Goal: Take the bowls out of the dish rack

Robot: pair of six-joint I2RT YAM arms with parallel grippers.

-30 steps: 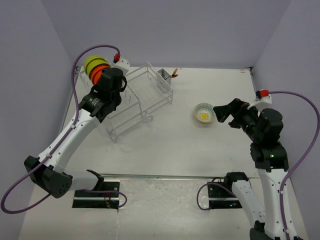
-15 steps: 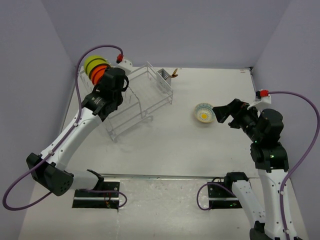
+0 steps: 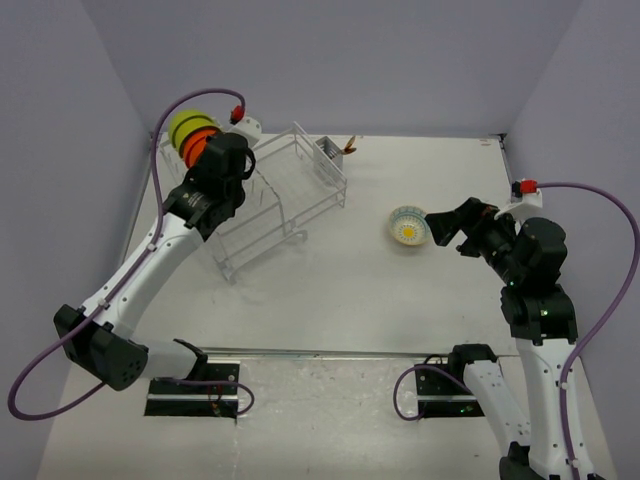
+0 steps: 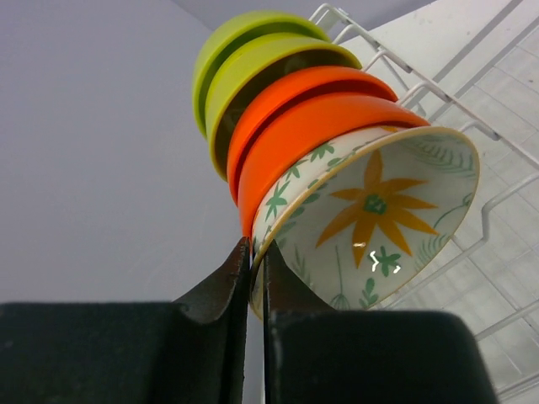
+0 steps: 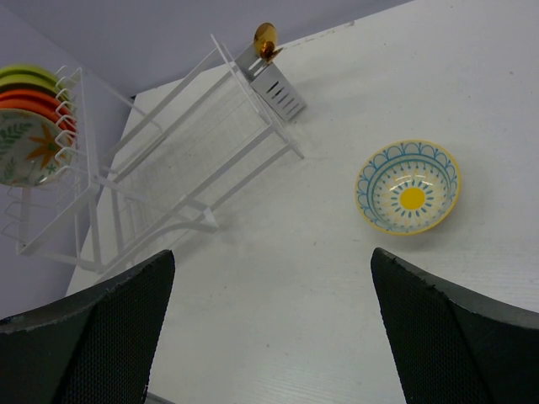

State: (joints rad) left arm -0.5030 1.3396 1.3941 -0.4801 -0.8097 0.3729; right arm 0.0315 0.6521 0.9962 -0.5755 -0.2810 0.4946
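So the left gripper point(image 4: 255, 257) is pinched nearly shut, and its two dark, flat fingers point(image 4: 221, 295) have the lower rim of the cream bowl point(image 4: 379, 210) caught between them. One finger sits inside the lip and one outside. It's a thin-walled glazed bowl with an orange flower and green leaves painted inside, plus a little glare spot on the glaze.

That bowl is standing on edge at the far-left end of the dish rack point(image 3: 285, 195), first in a tight nested row. Behind it are the orange bowls point(image 4: 324, 114), glossy and plain. Behind those are the green bowls point(image 4: 261, 50), lime-coloured, and I count two rims there. All of them are tipped up with their open faces pointing the same way, toward the rest of the rack. The row runs back toward the far-left corner, with the cream one nearest the fingers.

The rack itself is white wire, boxy, all thin rods. There's a grey slotted cutlery basket point(image 5: 282, 91) at the other end with a brownish spoon point(image 5: 265, 38) poking up out of it.

The right gripper point(image 5: 269, 269) is spread wide, holding nothing and touching nothing. It hangs over the white table point(image 3: 350, 290), near a blue-and-yellow bowl point(image 5: 408, 187). That one sits flat, mouth up, well apart from the rack.
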